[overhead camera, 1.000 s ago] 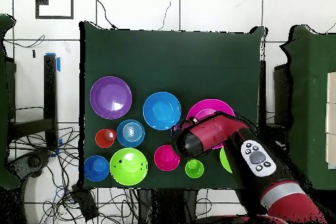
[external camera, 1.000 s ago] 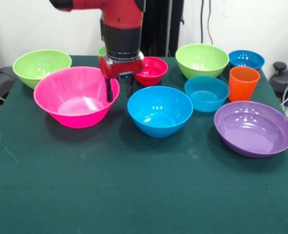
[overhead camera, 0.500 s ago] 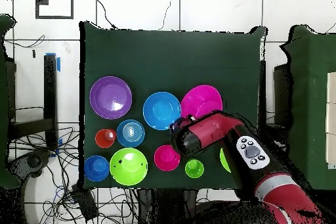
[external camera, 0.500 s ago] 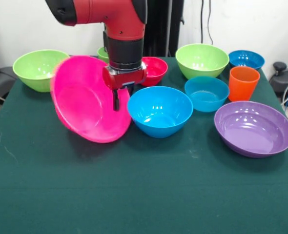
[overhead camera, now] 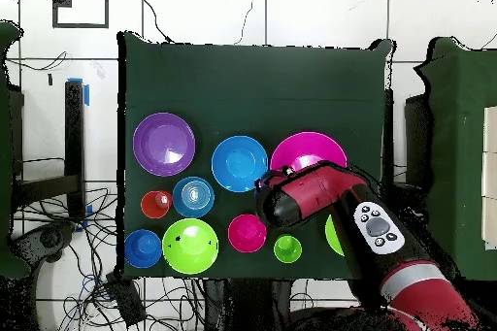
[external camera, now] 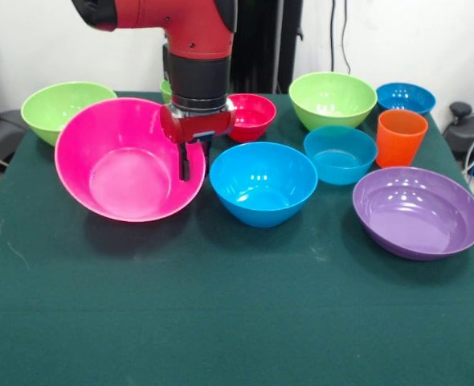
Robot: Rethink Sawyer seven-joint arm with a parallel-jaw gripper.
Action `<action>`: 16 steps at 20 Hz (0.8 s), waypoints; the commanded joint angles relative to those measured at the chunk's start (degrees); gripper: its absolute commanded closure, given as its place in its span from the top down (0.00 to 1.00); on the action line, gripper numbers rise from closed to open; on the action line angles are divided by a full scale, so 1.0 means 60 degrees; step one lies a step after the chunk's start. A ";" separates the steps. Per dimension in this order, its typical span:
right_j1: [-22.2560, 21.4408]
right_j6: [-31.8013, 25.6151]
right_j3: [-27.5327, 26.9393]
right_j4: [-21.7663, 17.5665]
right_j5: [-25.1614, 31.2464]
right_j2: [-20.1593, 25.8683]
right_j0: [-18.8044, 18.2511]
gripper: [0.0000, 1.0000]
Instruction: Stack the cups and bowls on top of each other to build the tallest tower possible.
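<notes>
The large pink bowl (external camera: 128,165) is tipped toward the camera at the left of the table. My gripper (external camera: 193,157) is shut on its right rim, one finger inside the bowl and one outside. In the overhead view the bowl (overhead camera: 309,148) shows just beyond my red arm (overhead camera: 311,196), which hides the gripper. To its right stand a large blue bowl (external camera: 263,181), a mid blue bowl (external camera: 340,153), the orange cup (external camera: 400,137) and the wide purple bowl (external camera: 418,211). The small red bowl (external camera: 251,115) is behind the gripper. A light green cup (external camera: 166,86) peeks out behind my arm.
A light green bowl (external camera: 67,108) stands at the far left and another (external camera: 332,98) at the far right, with a small blue bowl (external camera: 405,97) beside it. The green tablecloth (external camera: 221,322) stretches toward the front. Cables and stands lie off the table's edges.
The gripper has taken the pink bowl by its rim. The bowl swung up steeply half a second ago and now hangs less tilted, opening toward the camera.
</notes>
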 commanded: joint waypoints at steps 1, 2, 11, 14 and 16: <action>0.0355 -0.0436 -0.0010 -0.0138 -0.0070 0.0380 -0.0058 0.00; 0.0282 -0.0455 0.0065 -0.0092 -0.0025 0.0403 -0.0070 0.00; -0.0340 -0.0806 0.0640 0.0485 0.0512 0.0791 -0.0219 0.00; -0.0370 -0.0803 0.0750 0.0650 0.0582 0.0905 -0.0243 0.00; -0.0325 -0.0775 0.0789 0.0725 0.0563 0.0950 -0.0264 0.00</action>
